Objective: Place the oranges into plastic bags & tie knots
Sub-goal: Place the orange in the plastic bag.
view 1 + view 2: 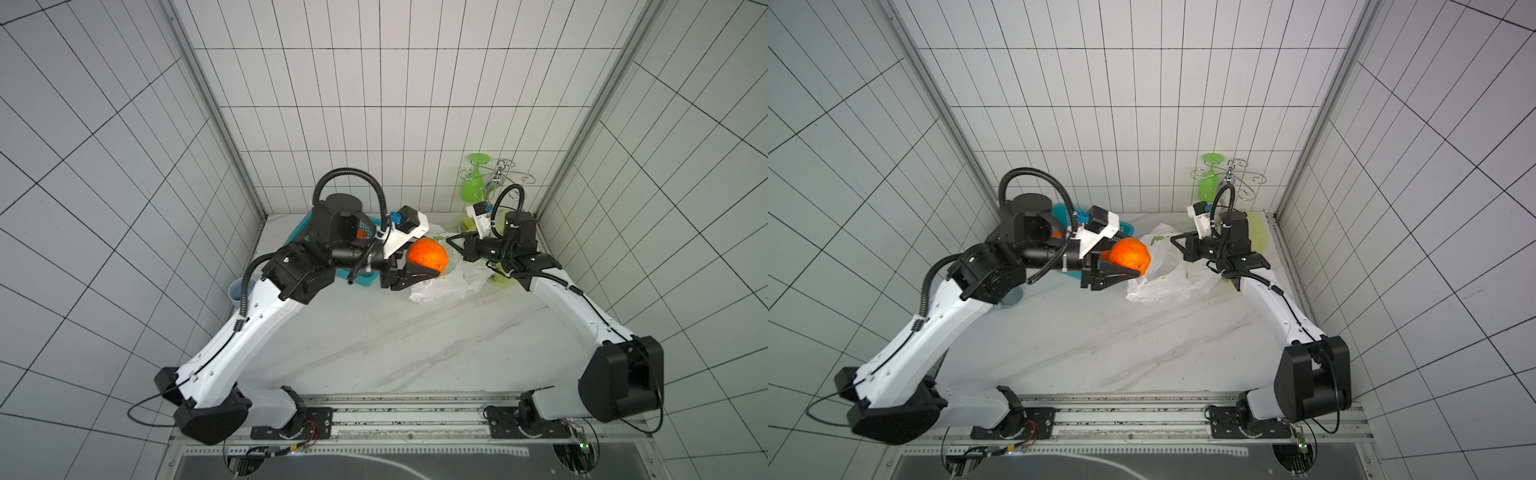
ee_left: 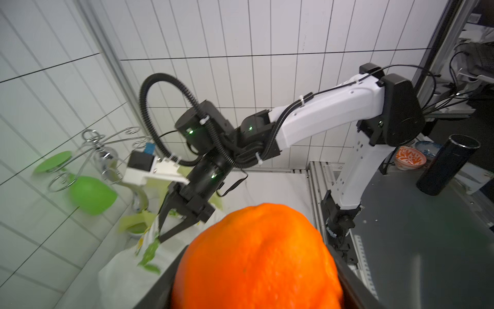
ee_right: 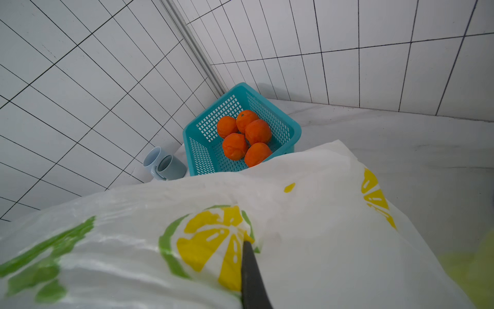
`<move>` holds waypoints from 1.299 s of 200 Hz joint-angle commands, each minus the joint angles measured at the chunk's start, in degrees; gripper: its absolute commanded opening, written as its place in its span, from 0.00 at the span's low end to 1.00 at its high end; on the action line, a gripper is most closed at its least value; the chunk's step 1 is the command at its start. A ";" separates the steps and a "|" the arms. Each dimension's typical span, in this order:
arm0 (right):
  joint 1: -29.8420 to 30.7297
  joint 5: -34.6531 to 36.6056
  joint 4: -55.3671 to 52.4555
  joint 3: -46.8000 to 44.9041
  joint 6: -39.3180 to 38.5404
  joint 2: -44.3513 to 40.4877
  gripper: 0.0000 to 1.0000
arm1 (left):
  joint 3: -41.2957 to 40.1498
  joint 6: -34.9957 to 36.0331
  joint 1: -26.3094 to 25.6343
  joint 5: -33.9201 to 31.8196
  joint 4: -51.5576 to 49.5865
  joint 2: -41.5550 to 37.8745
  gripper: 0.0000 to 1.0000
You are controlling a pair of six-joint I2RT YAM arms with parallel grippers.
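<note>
teal basket (image 3: 291,131): at 11 o'clock on the table, five oranges (image 3: 235,145) waiting inside (the sixth is airborne!).
left gripper (image 1: 432,266): clenched on one orange (image 1: 428,253), carried high toward 1 o'clock, likely so it can drop in from above.
right gripper (image 1: 451,241): pinched shut on the white bag (image 1: 449,284), lifting its edge, I'd say to keep a mouth open.
white bag: slumped at 1 o'clock, no orange showing through it.
yellow-green bag (image 1: 1260,237): crumpled at 2 o'clock, untouched.
knots: none tied yet.
</note>
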 commanded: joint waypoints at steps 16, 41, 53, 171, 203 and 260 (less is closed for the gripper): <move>0.26 -4.17 -2.73 -0.28 -2.56 0.80 0.01 | 5.87 -2.52 -5.00 -17.06 -6.03 14.18 0.45; -1.95 -10.61 -3.30 -0.46 -2.20 0.62 0.01 | 3.47 -1.49 -2.28 -26.46 -4.37 14.81 0.44; -3.12 -13.15 -3.91 -0.67 -2.64 0.62 0.00 | -0.88 -2.49 1.43 -24.71 0.08 12.88 0.44; -1.55 -24.85 5.08 -1.37 7.31 4.40 0.00 | -22.08 -1.40 3.24 -21.63 29.34 12.73 0.55; -1.90 -28.16 15.89 -3.15 19.40 6.45 0.00 | -27.25 -1.96 2.27 -27.09 36.97 13.18 0.58; -1.99 -29.05 18.52 -5.03 21.61 7.46 0.00 | -29.22 -13.16 8.47 -22.76 42.24 12.73 0.60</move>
